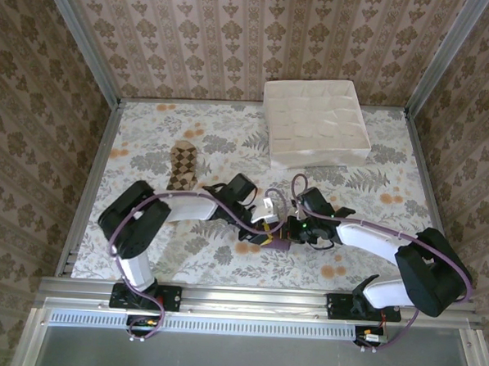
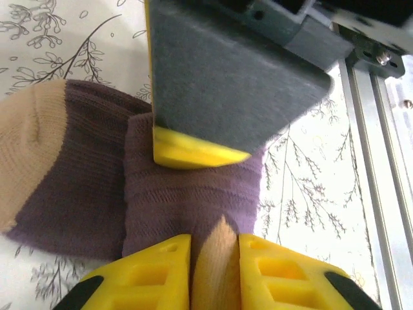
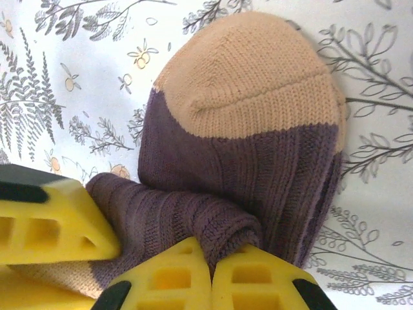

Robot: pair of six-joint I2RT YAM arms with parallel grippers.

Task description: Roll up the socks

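Floral-cloth table (image 1: 388,264) carries a white divider box (image 1: 316,121) at the far R, not part of the job. Purple sock (image 3: 239,161) lies near mid-table, btw the two grippers and fairly close to the arm bases. Judging by the knit, it's light, soft and floppy w/ no stiffness, so a roll will prob. spring loose unless kept pinched. The ribbed cloth looks grippy, not slippery, and nothing about it is fragile. Best hold is prob. the rolled fold (image 3: 193,223) itself, w/ the other gripper anchoring the loose end. Looks: dark purple rib w/ faint stripes, tan toe (image 3: 251,84) lying flat on the cloth, other end bunched into a thick fold. Argyle sock (image 1: 182,165), brown-tan diamonds, lies flat further L, well apart from both grippers, so prob. early in the task. L gripper (image 2: 215,248) is opening around a tan bit of the purple sock, cloth showing in the narrow gap. R gripper (image 3: 210,255) has its fingers closed together, tips against the fold; can't tell if cloth is nipped there.
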